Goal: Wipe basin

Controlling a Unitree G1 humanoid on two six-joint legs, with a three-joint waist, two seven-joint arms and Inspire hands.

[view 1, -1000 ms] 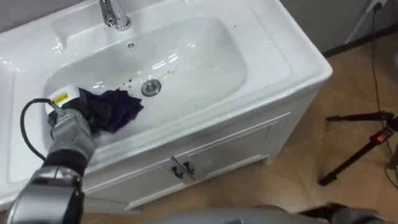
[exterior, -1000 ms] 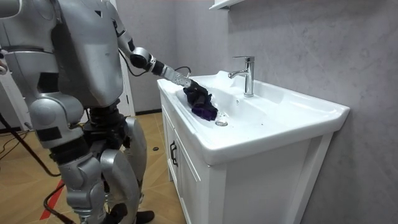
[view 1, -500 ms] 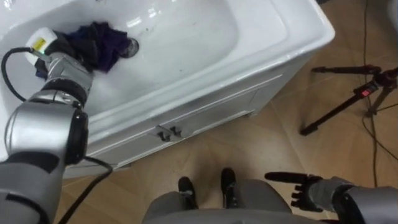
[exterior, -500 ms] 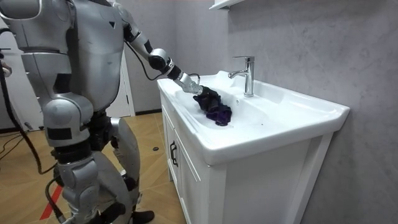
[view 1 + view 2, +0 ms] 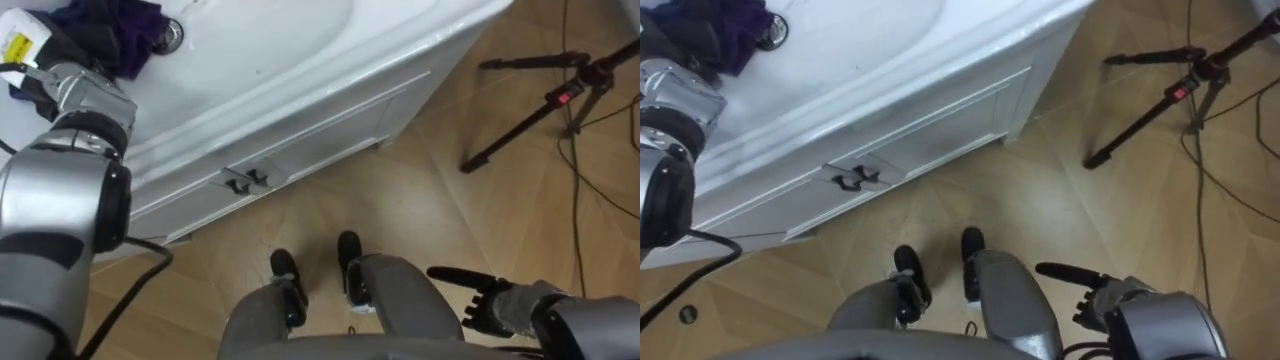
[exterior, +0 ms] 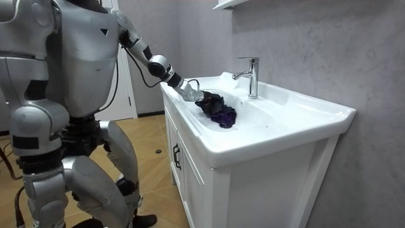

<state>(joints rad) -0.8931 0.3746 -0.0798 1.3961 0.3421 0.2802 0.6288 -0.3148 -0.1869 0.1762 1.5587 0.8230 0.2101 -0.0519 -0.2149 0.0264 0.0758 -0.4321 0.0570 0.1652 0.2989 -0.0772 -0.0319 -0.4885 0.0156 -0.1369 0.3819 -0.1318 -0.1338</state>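
Note:
A dark purple cloth (image 5: 112, 24) lies bunched in the white basin (image 5: 260, 45), right beside the drain (image 5: 172, 33). My left hand (image 5: 60, 60) reaches over the basin's front rim and is curled into the cloth's near edge. From the room view, the left hand (image 6: 193, 95) stretches from the robot to the cloth (image 6: 220, 114), which sits in the bowl in front of the faucet (image 6: 252, 76). My right hand (image 5: 485, 300) hangs low by my side over the floor, relaxed and holding nothing.
Below the basin is a white cabinet with two dark door handles (image 5: 240, 180). A black tripod (image 5: 540, 95) stands on the wooden floor to the right. The robot stands at the basin's front corner, on the room view's left.
The left hand pushed the cloth across the bowl towards the drain. My view has tipped down to the cabinet, floor and right hand. In the room view the robot's body has shifted left.

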